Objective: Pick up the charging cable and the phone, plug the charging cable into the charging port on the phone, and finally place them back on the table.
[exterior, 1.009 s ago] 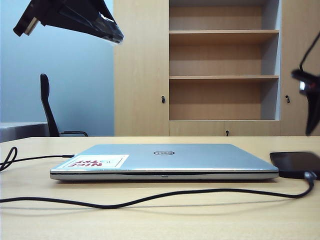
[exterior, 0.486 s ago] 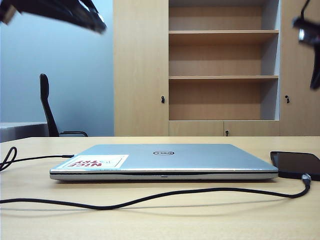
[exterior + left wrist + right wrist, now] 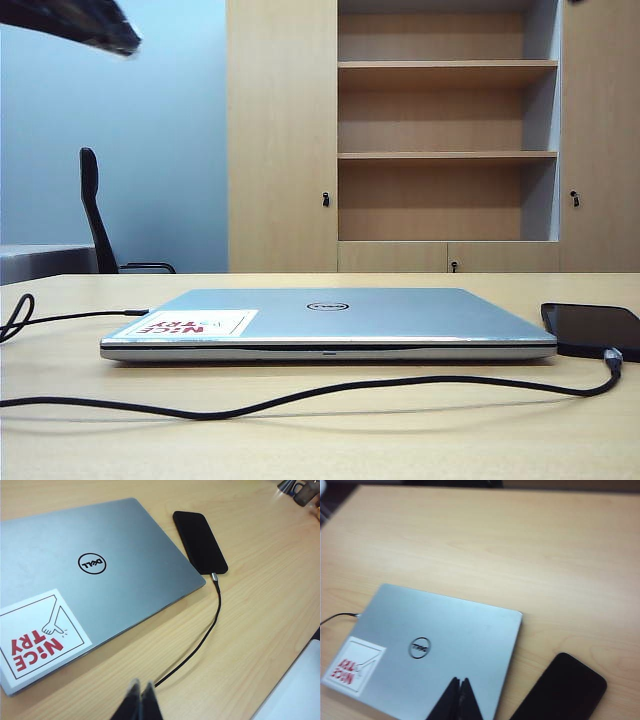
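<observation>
Black phone (image 3: 200,541) lies flat on the table (image 3: 260,605) beside the closed laptop (image 3: 90,580), with the charging cable (image 3: 200,642) plugged into its short edge. Left gripper (image 3: 141,700) and right gripper (image 3: 458,700) hang above, both closed and empty

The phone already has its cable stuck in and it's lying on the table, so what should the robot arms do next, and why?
Probably just back away and rest. The charging cable is plugged into the phone, which lies flat on the table beside the laptop. The left gripper and right gripper are both shut, empty and raised above the table, so nothing seems left to pick up.
</observation>
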Controlling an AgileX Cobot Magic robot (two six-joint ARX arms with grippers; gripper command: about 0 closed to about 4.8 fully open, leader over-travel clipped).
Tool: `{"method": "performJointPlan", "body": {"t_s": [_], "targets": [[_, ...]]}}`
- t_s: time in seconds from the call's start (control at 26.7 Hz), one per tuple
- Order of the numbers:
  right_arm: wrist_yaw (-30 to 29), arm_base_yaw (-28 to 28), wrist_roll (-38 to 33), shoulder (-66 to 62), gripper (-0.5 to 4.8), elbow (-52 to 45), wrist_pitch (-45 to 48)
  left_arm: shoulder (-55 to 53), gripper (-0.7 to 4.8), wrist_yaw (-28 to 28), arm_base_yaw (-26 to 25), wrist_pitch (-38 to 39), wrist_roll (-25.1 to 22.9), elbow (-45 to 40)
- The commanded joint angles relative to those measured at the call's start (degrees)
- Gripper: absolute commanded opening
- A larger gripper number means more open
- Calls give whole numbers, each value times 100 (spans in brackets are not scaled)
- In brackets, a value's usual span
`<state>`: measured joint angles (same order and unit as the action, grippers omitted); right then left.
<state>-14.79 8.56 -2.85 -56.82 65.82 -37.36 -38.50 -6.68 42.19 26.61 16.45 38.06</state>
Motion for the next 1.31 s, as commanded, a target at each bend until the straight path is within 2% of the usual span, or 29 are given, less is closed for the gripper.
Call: {"method": "performJointPlan", "body": {"t_s": [0.04,0.19,0.37,0.52,0.71,0.9,1.31], "targets": [[-15,203,-179,280,-3,-166,-125,444,-6,-4,11,-238,-190,-551],[-9,400,-179,710,-3,-820,597,876,-6,-4,11,-876,-225,-1209],[-37,455,-179,1292,-3,-1923,1696,1327,-6,-4,11,-1716,-487,-1961],[-35,455,-166,1952,-3,-3147,2610,1552,-6,-4,13,-2225,-616,-2426],[-35,455,-164,2450,-3,-4024,3051,1550,-5,-4,13,-2437,-629,-2653],[-48,450,-173,2782,-1,-4638,3434,1550,-6,-4,13,-2968,-734,-3077],[-37,446,-170,2820,-1,-4673,3289,1550,-5,-4,13,-3377,-911,-3375]]}}
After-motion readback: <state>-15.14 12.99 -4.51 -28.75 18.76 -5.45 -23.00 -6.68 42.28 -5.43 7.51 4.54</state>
